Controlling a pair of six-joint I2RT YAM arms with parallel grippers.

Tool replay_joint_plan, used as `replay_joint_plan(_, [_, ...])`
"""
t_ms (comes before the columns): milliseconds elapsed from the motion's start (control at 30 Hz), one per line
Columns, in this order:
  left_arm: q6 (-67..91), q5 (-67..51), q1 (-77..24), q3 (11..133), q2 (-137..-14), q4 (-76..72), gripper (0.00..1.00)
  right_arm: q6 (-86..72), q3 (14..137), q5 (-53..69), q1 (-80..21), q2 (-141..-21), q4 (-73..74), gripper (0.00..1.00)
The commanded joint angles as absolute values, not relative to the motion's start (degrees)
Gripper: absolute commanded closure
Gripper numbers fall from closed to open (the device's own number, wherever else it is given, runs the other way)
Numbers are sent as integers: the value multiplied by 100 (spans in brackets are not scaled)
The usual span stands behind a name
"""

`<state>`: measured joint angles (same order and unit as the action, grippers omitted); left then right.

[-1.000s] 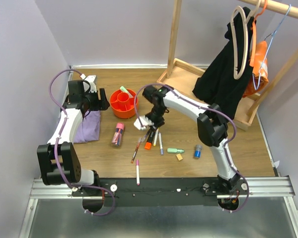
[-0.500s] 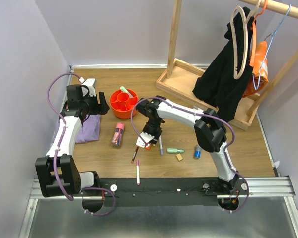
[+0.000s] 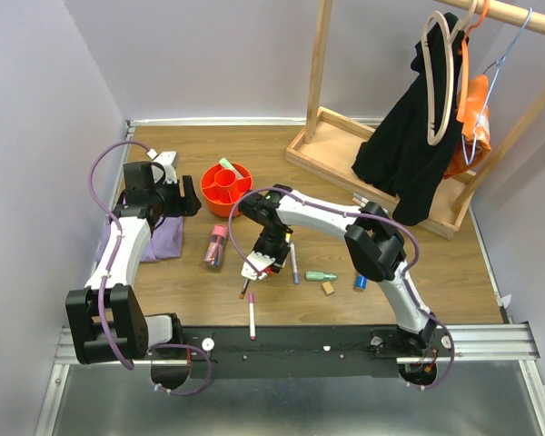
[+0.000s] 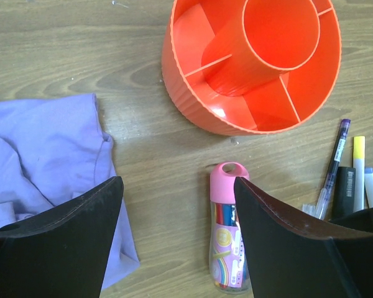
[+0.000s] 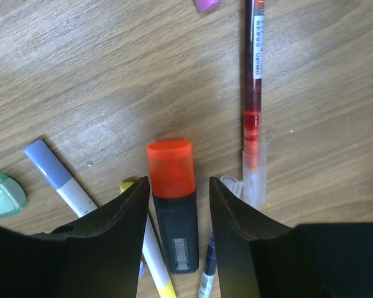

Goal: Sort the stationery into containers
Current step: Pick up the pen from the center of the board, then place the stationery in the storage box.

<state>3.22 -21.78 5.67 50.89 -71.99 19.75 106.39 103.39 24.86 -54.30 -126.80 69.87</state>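
My right pincer (image 5: 177,186), half-spread, straddles the black plastic highlighter with orange cap (image 5: 173,208), not gripping. I judge it light, stiff, slick; take the barrel between the jaws

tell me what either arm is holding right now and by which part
Nothing yet. The right fingers straddle the black body of the orange-capped highlighter without clamping it; the left fingers stand open and empty.
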Motion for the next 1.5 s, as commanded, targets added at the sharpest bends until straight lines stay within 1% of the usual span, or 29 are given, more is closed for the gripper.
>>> replay_joint_plan(0, [316, -2347, 606, 4966, -7040, 1907, 19, 10547, 10468, 2355, -5502, -12920, 7066, 48])
replay_joint_plan(133, [316, -2329, 606, 4913, -7022, 1899, 19, 10442, 10415, 2329, -5511, -12972, 7049, 49])
replay_joint_plan(233, [316, -2329, 606, 4878, -7049, 1890, 19, 10310, 10327, 2320, -5520, -13008, 6979, 53])
replay_joint_plan(267, [316, -2338, 606, 4869, -7058, 1881, 19, 10257, 10310, 2320, -5520, -13017, 6970, 61])
replay_joint_plan(333, [308, -2329, 606, 4860, -7075, 1890, 19, 10091, 10318, 2373, -5511, -13043, 6978, 71])
replay_joint_plan(367, [308, -2329, 606, 4869, -7110, 1898, 19, 10038, 10336, 2390, -5519, -13043, 6987, 80])
replay_joint_plan(467, [246, -2347, 615, 4922, -7172, 2004, 19, 9765, 10388, 2426, -5511, -12947, 6900, 89])
replay_joint_plan(533, [229, -2373, 694, 4965, -7181, 2083, 19, 9572, 10502, 2391, -5476, -12876, 6803, 91])
replay_joint_plan(567, [237, -2486, 755, 4983, -7172, 2100, 19, 9519, 10642, 2382, -5441, -12885, 6803, 93])
replay_joint_plan(633, [176, -2645, 870, 5123, -7172, 2205, 19, 9187, 11019, 2443, -5318, -12920, 6890, 95])
replay_joint_plan(667, [132, -2776, 975, 5211, -7233, 2284, 19, 9071, 11604, 2600, -5265, -12990, 6969, 97])
replay_joint_plan(733, [27, -2865, 1046, 5474, -7303, 2548, 19, 8582, 12257, 2785, -5090, -13095, 7171, 98])
replay_joint_plan(767, [-191, -2891, 1098, 5545, -7382, 2618, 19, 8439, 12791, 3021, -5019, -13174, 7215, 99])
replay_joint_plan(900, [-658, -3198, 1160, 5888, -7541, 2926, 20, 7631, 13411, 3287, -4755, -13027, 6901, 99])
replay_joint_plan(933, [-720, -3147, 1151, 5976, -7558, 2901, 20, 7194, 13395, 3305, -4633, -12912, 6456, 99])
replay_joint_plan(1000, [-799, -3006, 1143, 6055, -7594, 2822, 20, 6805, 13237, 3445, -4466, -12588, 5953, 99])
replay_joint_plan(1033, [-826, -2893, 1134, 6186, -7629, 2839, 20, 6629, 13010, 3498, -4265, -12482, 5402, 99])
replay_joint_plan(1100, [-905, -2796, 1125, 6371, -7813, 2900, 20, 6075, 12772, 3673, -4062, -12271, 4820, 99])
replay_joint_plan(1133, [-888, -2673, 1090, 6563, -7874, 2918, 20, 5804, 12396, 3796, -3826, -12078, 4016, 99])
replay_joint_plan(1200, [-765, -2558, 1081, 6740, -8103, 2901, 20, 4549, 11921, 4252, -3570, -11901, 2906, 99])
replay_joint_plan(1233, [-608, -2540, 1064, 6907, -8182, 2892, 20, 3996, 11700, 4411, -3342, -11813, 1656, 99])
replay_joint_plan(1267, [-528, -2531, 1055, 6978, -8313, 2883, 20, 2755, 11307, 4734, -3235, -11821, 982, 99])
replay_joint_plan(1300, [-458, -2523, 1055, 7048, -8384, 2892, 20, 2055, 11172, 4842, -3139, -11865, 306, 99])
replay_joint_plan(1333, [-353, -2496, 1055, 7188, -8446, 2883, 20, 1413, 11110, 4965, -2981, -11944, -884, 99])
replay_joint_plan(1367, [-186, -2461, 1037, 7259, -8559, 2900, 20, 240, 11144, 5079, -2919, -12179, -1366, 99])
replay_joint_plan(1433, [-97, -2478, 1011, 7487, -8674, 3006, 20, -682, 11424, 5202, -2813, -12531, -2132, 99])
replay_joint_plan(1467, [-149, -2479, 959, 7558, -8753, 3067, 20, -1216, 11600, 5334, -2795, -12890, -2240, 99])
